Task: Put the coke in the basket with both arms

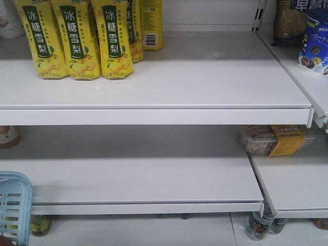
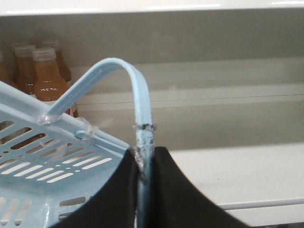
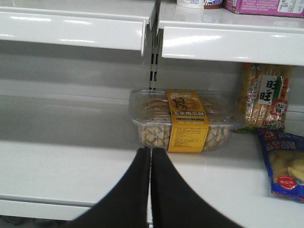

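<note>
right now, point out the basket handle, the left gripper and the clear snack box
basket handle point(image 2: 138, 90), left wrist view, on the bare curved blue bar
left gripper point(image 2: 144, 190), left wrist view, between its black fingertips
clear snack box point(image 3: 187, 121), right wrist view, on its yellow label

soft overhead light, shelf-edge glare, slight blur.

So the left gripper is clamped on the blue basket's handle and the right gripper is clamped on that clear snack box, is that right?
Only the second part is wrong. In the right wrist view the right gripper is shut on nothing, and the clear snack box sits behind it on the shelf. The left gripper does clamp the basket's handle.
</note>
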You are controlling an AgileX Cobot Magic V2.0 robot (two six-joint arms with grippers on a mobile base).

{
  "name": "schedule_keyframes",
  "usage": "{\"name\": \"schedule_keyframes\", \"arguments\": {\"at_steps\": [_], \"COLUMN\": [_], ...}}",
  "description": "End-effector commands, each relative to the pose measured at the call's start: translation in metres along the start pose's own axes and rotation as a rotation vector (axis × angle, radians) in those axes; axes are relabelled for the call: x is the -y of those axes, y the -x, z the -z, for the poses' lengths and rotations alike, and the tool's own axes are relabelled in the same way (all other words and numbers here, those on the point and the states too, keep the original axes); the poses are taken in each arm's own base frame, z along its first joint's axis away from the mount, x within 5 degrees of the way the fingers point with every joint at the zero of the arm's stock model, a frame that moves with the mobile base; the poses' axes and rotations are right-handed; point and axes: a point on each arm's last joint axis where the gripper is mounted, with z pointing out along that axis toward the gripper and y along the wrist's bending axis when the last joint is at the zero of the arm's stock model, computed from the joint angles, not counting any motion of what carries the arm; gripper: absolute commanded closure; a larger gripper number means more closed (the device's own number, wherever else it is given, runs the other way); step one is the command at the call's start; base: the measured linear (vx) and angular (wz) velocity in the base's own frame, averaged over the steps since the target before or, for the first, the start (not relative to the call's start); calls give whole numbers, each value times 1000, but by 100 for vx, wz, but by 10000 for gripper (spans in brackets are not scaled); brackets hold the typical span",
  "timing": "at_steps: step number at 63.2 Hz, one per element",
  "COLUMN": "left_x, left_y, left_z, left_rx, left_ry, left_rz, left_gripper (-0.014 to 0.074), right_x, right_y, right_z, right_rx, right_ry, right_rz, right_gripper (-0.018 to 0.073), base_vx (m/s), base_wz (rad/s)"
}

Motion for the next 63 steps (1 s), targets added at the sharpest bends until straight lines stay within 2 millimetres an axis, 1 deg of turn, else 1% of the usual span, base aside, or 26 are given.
{"name": "schedule_keyframes", "arguments": {"at_steps": [1, 15, 23, 26, 42, 63], "left_x": [1, 1, 1, 1, 1, 1], "left_y": [19, 19, 19, 19, 19, 19], "left_z": [4, 4, 4, 4, 4, 4], "left_rx": [196, 196, 196, 196, 196, 197], "left_ry": [-4, -4, -4, -4, -4, -4], "left_rz": [-41, -41, -41, -41, -41, -41], "left_gripper": [603, 603, 603, 603, 603, 603], "right_x": [1, 0, 0, 0, -6, -6], "right_y": [13, 13, 10, 6, -37, -37], "right_z": [0, 1, 4, 2, -15, -15], "right_rx": [78, 80, 115, 139, 277, 265], "right_ry": [-5, -5, -6, -3, 33, 35], "right_rz": [10, 10, 13, 10, -86, -101], "right_gripper": [568, 568, 568, 568, 568, 568], "base_vx": [0, 0, 0, 0, 0, 0], "base_wz": [0, 0, 0, 0, 0, 0]}}
